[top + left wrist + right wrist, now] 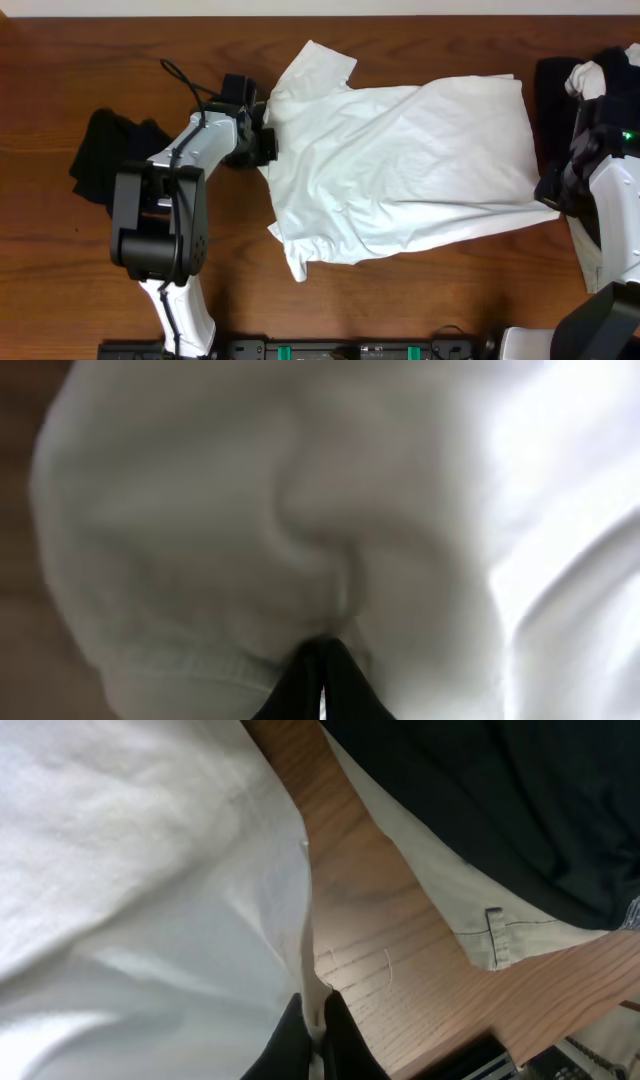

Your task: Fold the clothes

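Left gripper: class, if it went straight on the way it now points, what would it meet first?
The white T-shirt: the left gripper is shut on its edge, with more of its fabric apparently ahead; depth is unclear.

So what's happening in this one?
Two robot arms are handling a white T-shirt lying roughly flat on the wooden table. The left gripper is shut on its edge between the sleeves, the right gripper on a hem corner. A black garment lies off to the left.

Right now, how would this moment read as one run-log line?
phase: folding | left fingers: shut on white T-shirt, edge between the sleeves | right fingers: shut on its hem corner | shirt: spread on table
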